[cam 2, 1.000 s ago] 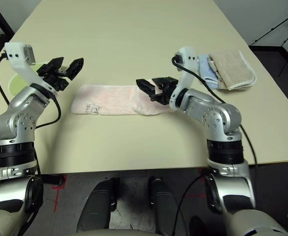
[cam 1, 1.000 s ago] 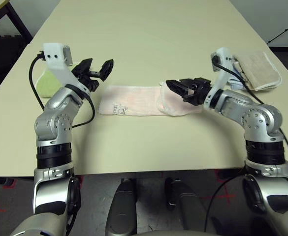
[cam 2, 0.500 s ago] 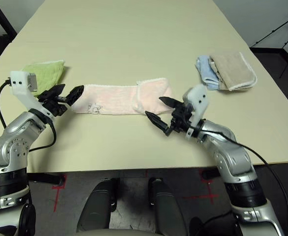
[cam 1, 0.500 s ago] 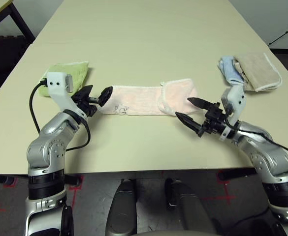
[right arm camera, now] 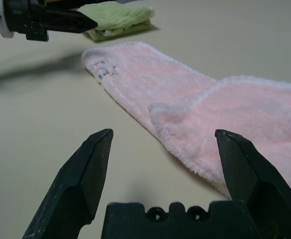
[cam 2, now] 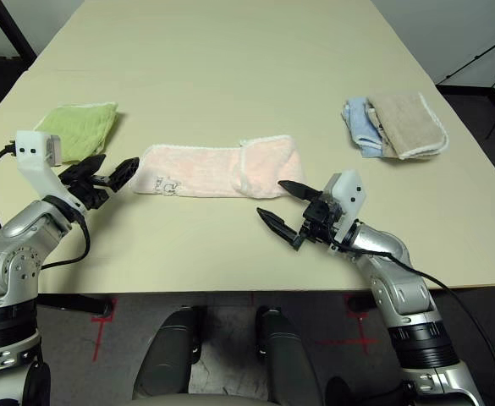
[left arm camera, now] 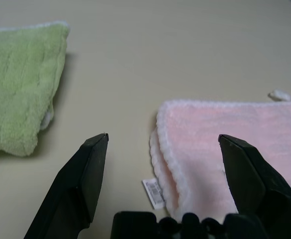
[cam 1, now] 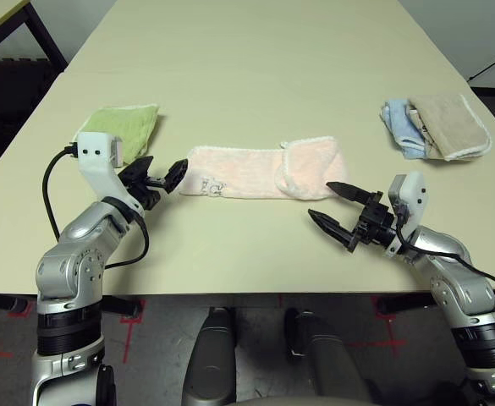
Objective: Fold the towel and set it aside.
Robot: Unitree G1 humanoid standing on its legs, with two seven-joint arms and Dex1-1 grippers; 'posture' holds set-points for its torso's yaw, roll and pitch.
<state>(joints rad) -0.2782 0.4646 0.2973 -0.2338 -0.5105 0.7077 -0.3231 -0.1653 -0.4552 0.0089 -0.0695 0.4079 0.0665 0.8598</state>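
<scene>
From the head cameras, a pale pink towel [cam 1: 260, 172] lies as a long strip on the beige surface [cam 1: 255, 68], its right end flapped over, so folding looks part done. The left claw [cam 1: 156, 175], spread, sits just off its left end; the right claw [cam 1: 338, 207], spread, near its right end. The left wrist view shows the towel's edge between the spread fingers [left arm camera: 80, 181]. In the right wrist view the flap lies ahead; the next move likely calls for pinching the left end.
</scene>
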